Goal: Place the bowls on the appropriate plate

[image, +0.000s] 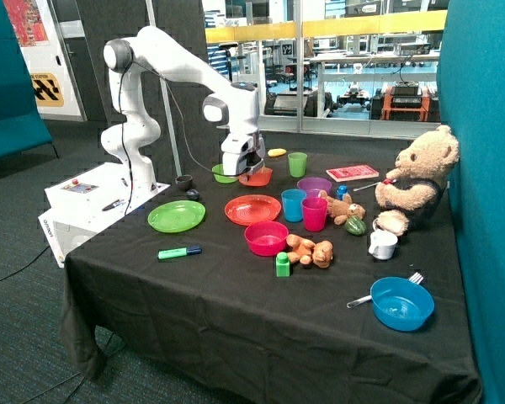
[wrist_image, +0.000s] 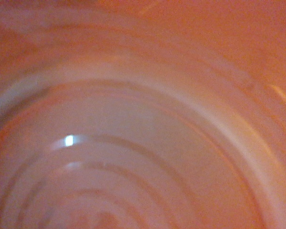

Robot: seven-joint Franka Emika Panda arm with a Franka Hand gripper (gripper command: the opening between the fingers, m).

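Observation:
The orange-red bowl (image: 258, 178) is held up over the back of the black table, next to the lime green bowl (image: 222, 175). My gripper (image: 251, 168) is closed on the orange-red bowl, at its rim. The wrist view is filled by the orange-red bowl's inside (wrist_image: 143, 143), very close. A lime green plate (image: 177, 216) and an orange-red plate (image: 252, 209) lie nearer the front, both bare.
A pink bowl (image: 266, 237), blue, pink, purple and green cups (image: 297, 163), small plush toys (image: 310, 250), a green block (image: 283, 265) and a marker (image: 179, 252) lie around. A big teddy bear (image: 417, 181), a white mug (image: 383, 244) and a blue bowl (image: 401, 303) are towards the blue wall.

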